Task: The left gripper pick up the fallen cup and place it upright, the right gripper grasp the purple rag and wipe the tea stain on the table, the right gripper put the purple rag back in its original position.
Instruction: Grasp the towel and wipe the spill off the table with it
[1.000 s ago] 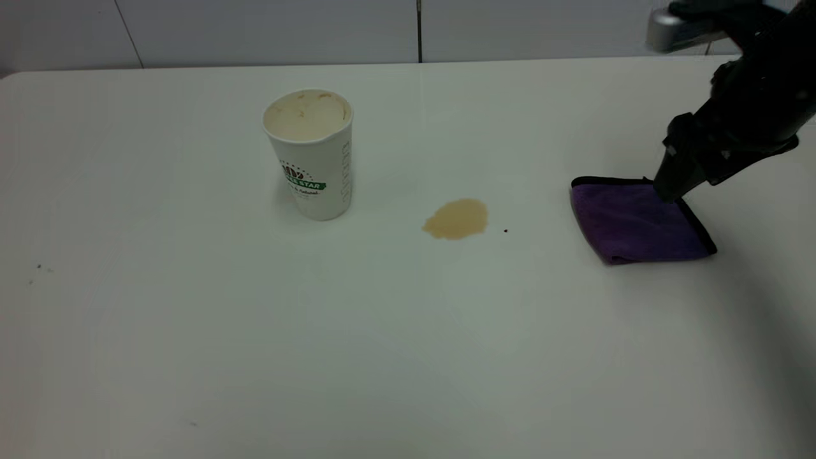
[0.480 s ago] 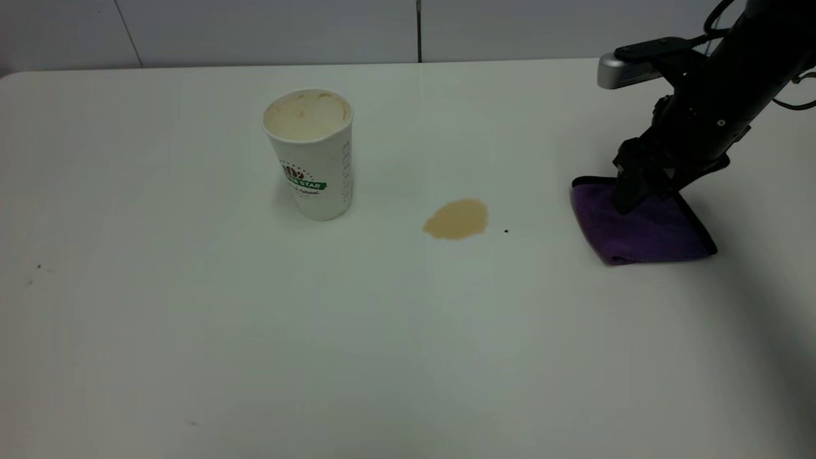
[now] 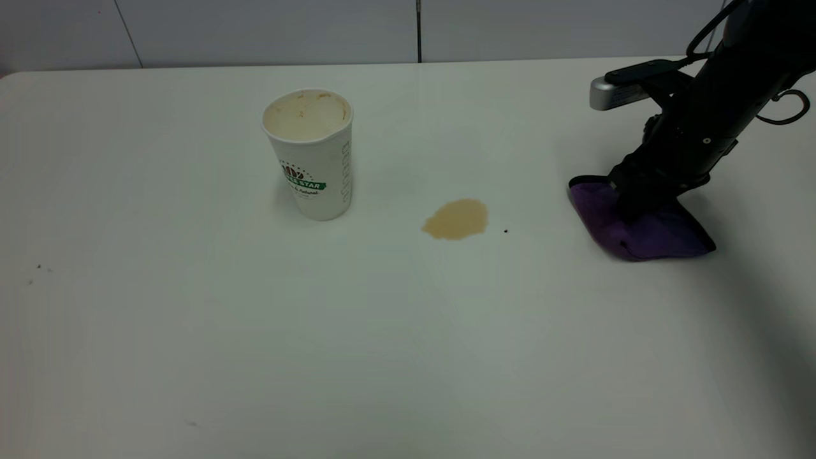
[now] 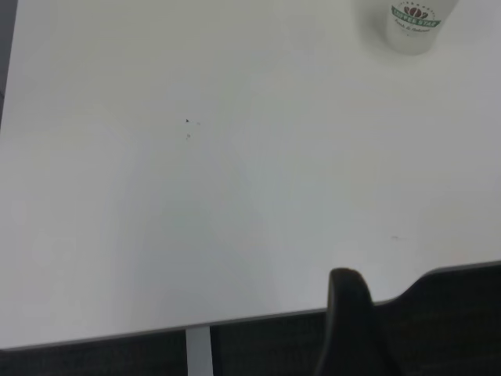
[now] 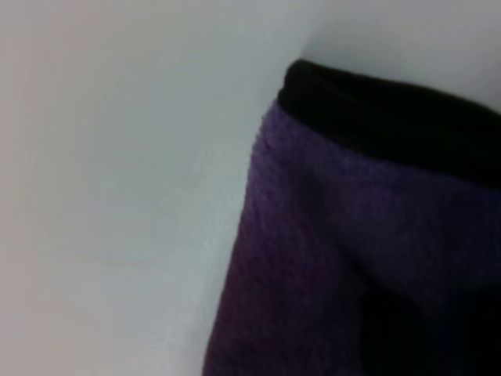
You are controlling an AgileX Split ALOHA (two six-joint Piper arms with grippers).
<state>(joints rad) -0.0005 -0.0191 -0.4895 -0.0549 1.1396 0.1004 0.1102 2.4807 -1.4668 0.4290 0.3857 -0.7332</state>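
Pressing down into the purple rag [image 3: 644, 233], the right end effector [image 3: 628, 204] sits on its far edge; cloth is bunched, can't tell if it's clenched. Cup [image 3: 310, 153] upright on the table [image 3: 319, 331], left of the tea stain [image 3: 456, 219]. Left end effector not visible.

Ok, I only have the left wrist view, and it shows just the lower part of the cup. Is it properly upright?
Observer: Yes, the cup stands upright, mouth up, with a tan-stained inside.
Operator: Where is the right gripper?
Observer: The right gripper is down on the purple rag at the right side of the table; the rag bunches up under it.
Operator: And the stain?
Observer: The tea stain lies between cup and rag, touching neither, not yet wiped.
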